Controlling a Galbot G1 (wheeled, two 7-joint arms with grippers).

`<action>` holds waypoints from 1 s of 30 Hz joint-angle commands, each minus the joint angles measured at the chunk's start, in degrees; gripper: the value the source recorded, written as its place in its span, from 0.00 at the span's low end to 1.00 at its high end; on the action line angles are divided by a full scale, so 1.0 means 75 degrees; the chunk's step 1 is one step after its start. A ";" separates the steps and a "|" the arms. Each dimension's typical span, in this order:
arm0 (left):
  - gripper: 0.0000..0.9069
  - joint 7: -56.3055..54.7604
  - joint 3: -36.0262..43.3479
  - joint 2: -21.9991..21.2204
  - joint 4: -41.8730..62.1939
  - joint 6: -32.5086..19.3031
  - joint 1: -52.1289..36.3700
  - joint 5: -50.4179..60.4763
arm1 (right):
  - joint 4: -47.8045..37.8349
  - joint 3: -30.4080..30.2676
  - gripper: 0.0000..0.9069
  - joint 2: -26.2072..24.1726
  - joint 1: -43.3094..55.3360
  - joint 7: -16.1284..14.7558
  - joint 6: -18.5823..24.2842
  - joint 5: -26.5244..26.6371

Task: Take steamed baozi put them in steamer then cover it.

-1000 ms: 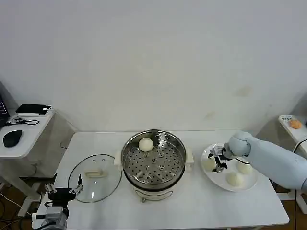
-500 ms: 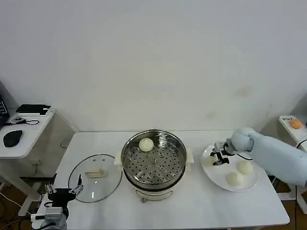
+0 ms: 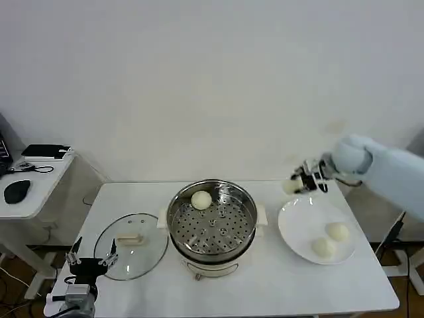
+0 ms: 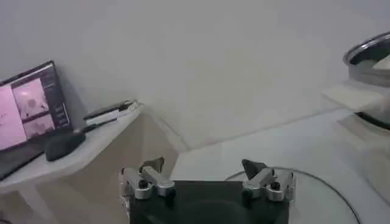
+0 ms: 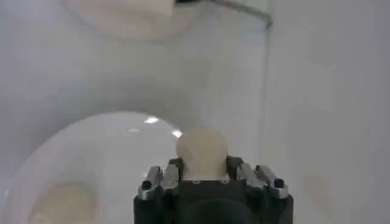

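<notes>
Steamed baozi (image 3: 291,186) pinched in the right gripper (image 3: 299,183), lifted clear above the far edge of the white plate (image 3: 298,232); seen from the right wrist as a pale dome (image 5: 202,150) between the jaws. Probably light, soft and a little springy, smooth-skinned, so easily dented or squeezed out: best held low across the widest part with gentle pressure, as here. Two more buns (image 3: 337,232) (image 3: 323,247) resting on the plate's right side, one (image 3: 201,199) already lying on the perforated tray at the back of the steamer (image 3: 212,222). Cover (image 3: 131,245) flat on the table (image 3: 265,291) just left of the steamer, handle up. Left gripper (image 3: 91,262) parked near the table's front-left corner beside the cover, fingers spread and empty. No brand, label or legible writing anywhere.
</notes>
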 commanded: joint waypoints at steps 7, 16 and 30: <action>1.00 -0.0003 -0.0114 0.0051 0.0048 0.0010 -0.0055 0.0027 | 0.1032 -0.0891 0.56 0.2550 0.1019 0.1374 -0.1691 0.3288; 1.00 0.0000 -0.0293 0.0019 0.0040 0.0003 -0.0019 0.0053 | 0.0639 -0.0908 0.56 0.3687 0.0156 0.1838 -0.2511 0.4459; 1.00 0.0000 -0.0416 -0.0067 0.0003 -0.0043 0.0088 0.0092 | -0.0070 -0.0862 0.59 0.4207 -0.1000 0.1906 -0.2848 0.4016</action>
